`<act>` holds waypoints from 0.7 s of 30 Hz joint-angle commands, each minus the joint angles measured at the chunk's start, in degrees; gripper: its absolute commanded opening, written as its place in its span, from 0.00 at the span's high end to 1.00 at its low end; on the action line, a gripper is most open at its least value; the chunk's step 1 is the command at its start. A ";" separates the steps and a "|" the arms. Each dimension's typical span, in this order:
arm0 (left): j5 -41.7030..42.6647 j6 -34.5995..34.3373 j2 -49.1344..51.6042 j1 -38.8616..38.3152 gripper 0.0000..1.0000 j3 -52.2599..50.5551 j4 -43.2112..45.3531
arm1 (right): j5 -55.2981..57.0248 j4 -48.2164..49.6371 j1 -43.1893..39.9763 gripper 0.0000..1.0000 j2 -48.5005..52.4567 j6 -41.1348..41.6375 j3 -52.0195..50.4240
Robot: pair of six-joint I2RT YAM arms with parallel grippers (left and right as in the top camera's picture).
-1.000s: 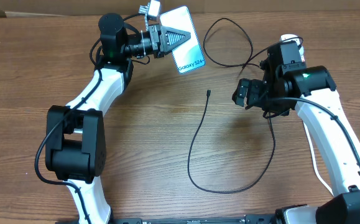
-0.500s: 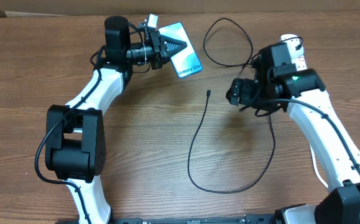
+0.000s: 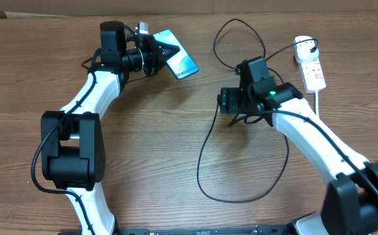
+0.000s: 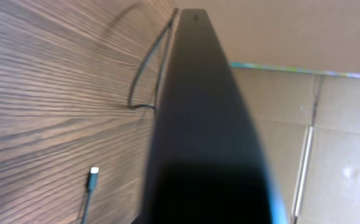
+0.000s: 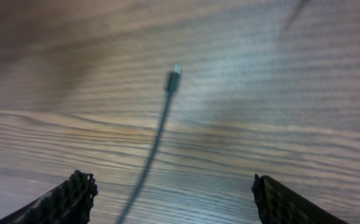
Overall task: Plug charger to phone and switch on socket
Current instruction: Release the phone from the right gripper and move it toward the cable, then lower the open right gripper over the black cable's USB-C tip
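Brown wood-grain worktop (image 3: 143,150), cardboard wall behind. My left claw (image 3: 168,51) is pinched on the phone (image 3: 183,63), holding it tilted above the worktop near the far edge. My right claw (image 5: 175,198) hangs spread over the connector tip of the charger (image 5: 173,78) mid-worktop, not touching it. The socket (image 3: 313,68) lies toward the far right corner.

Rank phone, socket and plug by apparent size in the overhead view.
1-2. Phone and socket: look alike; the phone is held up nearer the camera, so unranked.
3. Plug, on the socket's head end: smallest.
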 commanded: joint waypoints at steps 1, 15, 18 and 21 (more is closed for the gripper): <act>-2.49 4.59 -0.42 -0.37 0.96 0.90 -0.68 | 2.67 -0.20 -0.11 0.19 3.26 -0.09 3.15; -3.08 8.20 -0.42 -0.39 0.96 0.90 -2.03 | 2.67 8.26 0.17 0.39 11.63 1.70 4.85; -3.10 8.24 -0.42 -0.39 0.96 0.90 -3.08 | 2.64 10.84 0.46 0.43 11.67 1.73 4.85; -3.13 8.74 -0.42 -0.35 0.96 0.90 -3.67 | 2.64 12.33 0.85 0.43 12.31 1.77 4.85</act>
